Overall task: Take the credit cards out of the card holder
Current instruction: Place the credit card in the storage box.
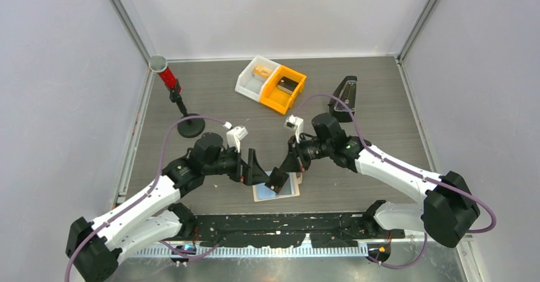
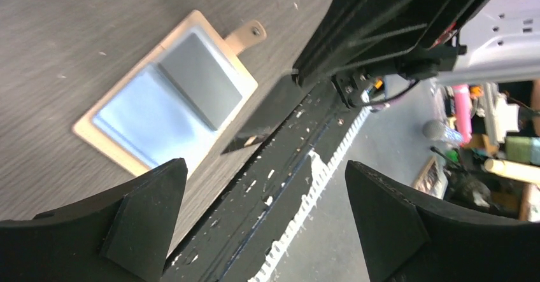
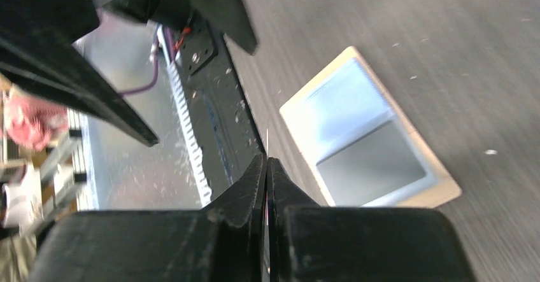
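- The card holder (image 2: pixel 86 128) lies flat on the desk (image 1: pixel 382 104), close to the near edge and just below both sets of fingers. Its small tab points parallel to the black strip along that edge.
- Two cards show in it: a light blue card (image 2: pixel 143 119), and a grey card (image 2: pixel 200 78) overlapping it on the tab side.
- The right fingers (image 3: pixel 267 161) are pressed together above the holder. A thin pale line runs out past their tips, which looks like a third card (image 3: pixel 267 143) seen edge-on. Its colour cannot be made out.
- The left fingers (image 2: pixel 264 167) are spread wide and hold nothing. They hover near the holder, over the desk's near edge.
- The step in hand is probably to set the lifted card down. Carry it well clear of the holder, tip it flat low over bare desk, and only then let go so it does not skid.
- For the next pull, the left fingers could press down on the holder's rim or tab while the right slides the grey card out along the desk.
- Draw away from the near edge, since a light holder could be dragged off.
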You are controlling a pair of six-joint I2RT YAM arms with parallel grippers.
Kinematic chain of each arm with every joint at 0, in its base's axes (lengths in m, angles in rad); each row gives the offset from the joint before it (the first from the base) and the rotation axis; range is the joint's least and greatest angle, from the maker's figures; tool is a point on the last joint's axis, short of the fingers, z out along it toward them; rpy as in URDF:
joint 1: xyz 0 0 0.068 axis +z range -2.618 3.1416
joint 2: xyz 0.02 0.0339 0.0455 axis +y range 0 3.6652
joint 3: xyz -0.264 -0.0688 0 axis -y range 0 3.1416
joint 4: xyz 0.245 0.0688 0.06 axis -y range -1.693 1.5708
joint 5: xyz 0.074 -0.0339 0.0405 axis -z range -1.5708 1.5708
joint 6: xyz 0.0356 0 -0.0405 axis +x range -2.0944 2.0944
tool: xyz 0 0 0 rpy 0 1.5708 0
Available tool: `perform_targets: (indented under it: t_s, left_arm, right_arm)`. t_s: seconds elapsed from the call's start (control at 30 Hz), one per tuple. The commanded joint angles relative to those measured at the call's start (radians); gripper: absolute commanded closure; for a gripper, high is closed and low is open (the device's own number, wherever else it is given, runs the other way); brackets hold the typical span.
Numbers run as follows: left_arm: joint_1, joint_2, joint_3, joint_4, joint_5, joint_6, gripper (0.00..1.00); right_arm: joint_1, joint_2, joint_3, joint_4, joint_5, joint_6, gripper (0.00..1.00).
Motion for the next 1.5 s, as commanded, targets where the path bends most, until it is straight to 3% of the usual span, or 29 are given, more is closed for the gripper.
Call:
perform_targets:
  t_s: [0.0,0.33,0.53,0.87,1.03,1.47]
  left_arm:
    - [0.002,-0.085,0.101,-0.223,-0.180,0.065,0.01]
    - [0.002,-0.168,0.150,-0.447,-0.539,0.124,0.01]
    - [0.001,-0.145,0.136,-0.447,-0.554,0.156,0.01]
    - [0.002,-0.093,0.072,-0.348,-0.526,0.140,0.01]
    - [0.002,-0.116,0.087,-0.362,-0.505,0.138,0.01]
    - [0.002,-0.188,0.153,-0.481,-0.541,0.143,0.01]
  right_arm:
    - [-0.063,-0.028,0.010,0.135,0.089,0.147,0.95]
    - [-0.206,0.063,0.126,0.379,0.466,0.377,0.95]
    - [-0.236,0.196,0.204,0.550,0.712,0.475,0.95]
    - [-0.240,0.450,0.341,0.675,1.066,0.605,0.95]
    - [-0.240,0.558,0.389,0.736,1.148,0.630,0.95]
    - [-0.241,0.800,0.575,0.702,1.225,0.708,0.95]
